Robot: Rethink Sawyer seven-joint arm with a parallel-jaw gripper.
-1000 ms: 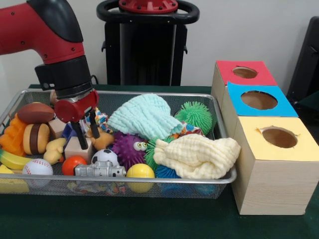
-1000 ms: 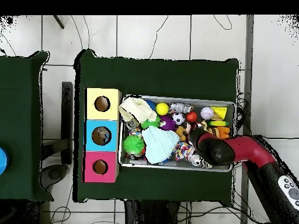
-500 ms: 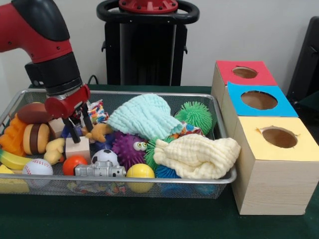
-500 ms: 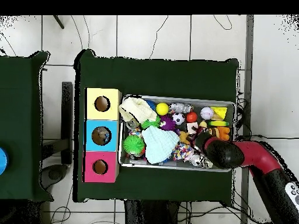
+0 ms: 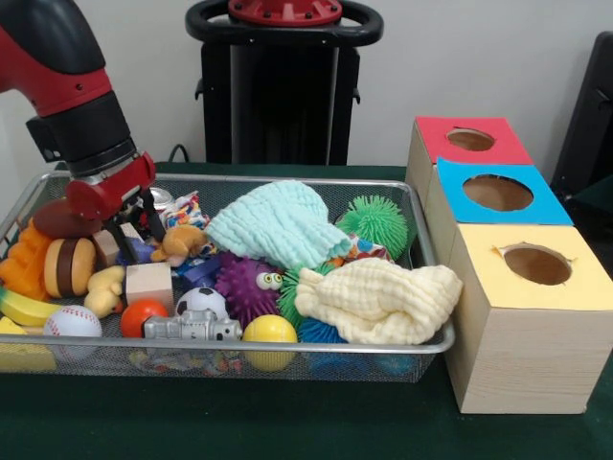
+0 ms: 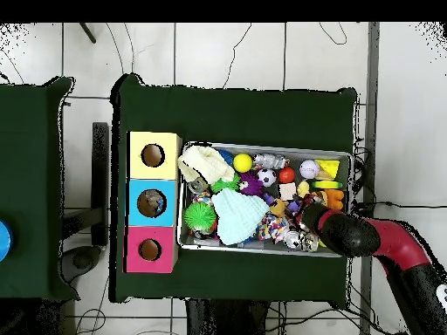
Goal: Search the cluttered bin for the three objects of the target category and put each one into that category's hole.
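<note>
At the front rim of the wire bin [image 5: 287, 369], from nine o'clock toward three, lie a baseball [image 5: 71, 321], an orange ball [image 5: 142, 316], a silver toy camera [image 5: 192, 329] and a yellow ball [image 5: 269, 331]. Just behind them sit a wooden block [image 5: 149, 284], a soccer ball [image 5: 202, 302], a purple spiky ball [image 5: 245, 285] and a cream cloth [image 5: 378, 300]. Farther back rest a mint cloth [image 5: 278, 225] and a green spiky ball [image 5: 374, 220]. On the green worktop [image 5: 287, 422] at three o'clock stand yellow [image 5: 532, 316], blue [image 5: 498, 194] and red boxes [image 5: 469, 140], each with a hole. At ten o'clock the hand [image 5: 134, 230] hangs low among the toys; it is wide open and holding nothing.
</note>
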